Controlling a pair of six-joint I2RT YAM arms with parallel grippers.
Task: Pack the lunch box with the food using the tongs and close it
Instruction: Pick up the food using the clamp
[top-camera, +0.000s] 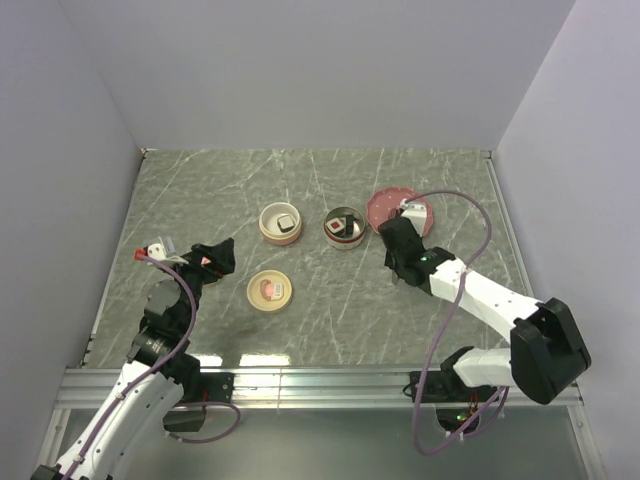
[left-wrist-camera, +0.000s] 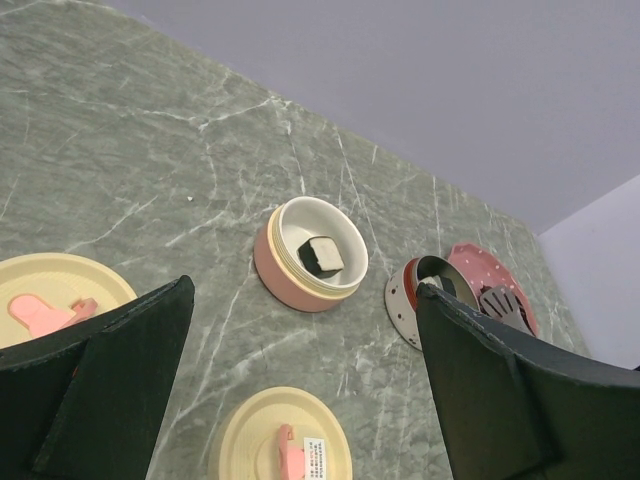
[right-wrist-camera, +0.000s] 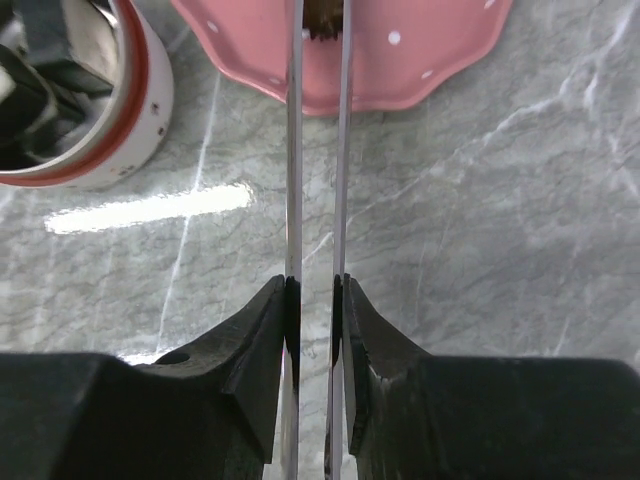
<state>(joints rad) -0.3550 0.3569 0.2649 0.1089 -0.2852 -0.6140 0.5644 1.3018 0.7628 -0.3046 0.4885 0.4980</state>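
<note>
My right gripper (right-wrist-camera: 315, 285) is clamped on the tongs (right-wrist-camera: 294, 150), one finger pressing each arm, so the two thin arms run almost parallel with a narrow gap between them. In the right wrist view they reach from bottom centre straight up to the top edge, with their tips over the pink plate (right-wrist-camera: 420, 60). Something dark sits between the tips, but it is cut off at the frame edge and I cannot tell what it is.

From above, the plate is at upper right of the table (top-camera: 200, 190), and the white mount of my right gripper shows over it. The red-rimmed bowl (top-camera: 344, 227) stands just left of the plate and holds a red piece (top-camera: 334, 227). Further left, the pink bowl (left-wrist-camera: 310, 255) stands upright with a dark piece (left-wrist-camera: 322, 256) inside.

A cream lid (top-camera: 270, 290) lies flat below the pink bowl.

My left gripper (top-camera: 218, 255) hangs at centre left of the top view, fingers spread wide and holding nothing, well apart from the tongs
</note>
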